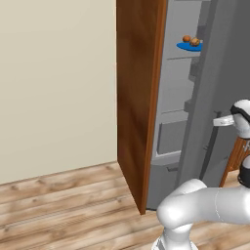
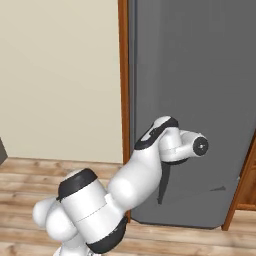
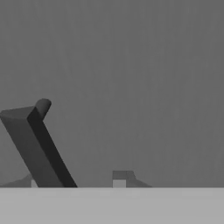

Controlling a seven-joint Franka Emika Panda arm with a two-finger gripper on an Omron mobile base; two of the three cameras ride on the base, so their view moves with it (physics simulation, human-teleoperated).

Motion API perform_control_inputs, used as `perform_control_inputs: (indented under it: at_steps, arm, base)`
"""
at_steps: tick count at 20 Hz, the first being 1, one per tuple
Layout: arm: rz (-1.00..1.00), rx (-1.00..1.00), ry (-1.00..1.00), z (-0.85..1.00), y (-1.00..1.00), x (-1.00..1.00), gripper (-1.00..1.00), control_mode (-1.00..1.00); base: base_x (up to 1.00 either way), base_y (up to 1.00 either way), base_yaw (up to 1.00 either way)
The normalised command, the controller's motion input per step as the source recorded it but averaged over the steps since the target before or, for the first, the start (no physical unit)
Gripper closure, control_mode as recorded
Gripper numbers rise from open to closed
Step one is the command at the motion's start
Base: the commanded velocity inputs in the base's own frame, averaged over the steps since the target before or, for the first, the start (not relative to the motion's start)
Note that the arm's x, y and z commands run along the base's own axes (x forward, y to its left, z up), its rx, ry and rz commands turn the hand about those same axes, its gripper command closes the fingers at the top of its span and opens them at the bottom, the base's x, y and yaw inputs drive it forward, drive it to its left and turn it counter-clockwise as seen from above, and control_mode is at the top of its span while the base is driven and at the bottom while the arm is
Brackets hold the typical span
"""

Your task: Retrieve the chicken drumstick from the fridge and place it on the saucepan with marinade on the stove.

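The tall plain grey fridge (image 1: 195, 117) with a brown wooden side panel (image 1: 136, 97) stands partly open above the wooden plank floor (image 1: 63, 205). On an upper grey shelf inside, the small orange-brown knobbly chicken drumstick (image 1: 195, 42) lies on a flat blue plate (image 1: 188, 47). In the hand view, the long dark fridge handle (image 3: 37, 146) slants between the two small finger tips (image 3: 120, 178), which straddle it close to the grey door; whether they press it I cannot tell.
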Motion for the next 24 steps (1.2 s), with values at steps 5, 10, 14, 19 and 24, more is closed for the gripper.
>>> perform_control_inputs:
  at_steps: [5,10,14,19,24]
  arm:
    - [0.0,0.04,0.0,-0.01,-0.48,-0.15,1.0,-1.0]
    - [0.0,0.02,0.0,0.0,-0.5,-0.21,1.0,-1.0]
    - [0.0,0.0,0.0,0.0,-0.23,-0.04,1.0,-1.0]
    - [0.0,0.0,0.0,0.0,-0.07,-0.01,1.0,-1.0]
    - [0.0,0.0,0.0,0.0,0.0,0.0,-1.0,-1.0]
  base:
    - [0.0,0.0,0.0]
    - [0.0,0.0,0.0]
    - [0.0,0.0,0.0]
    - [0.0,0.0,0.0]
    - [0.0,0.0,0.0]
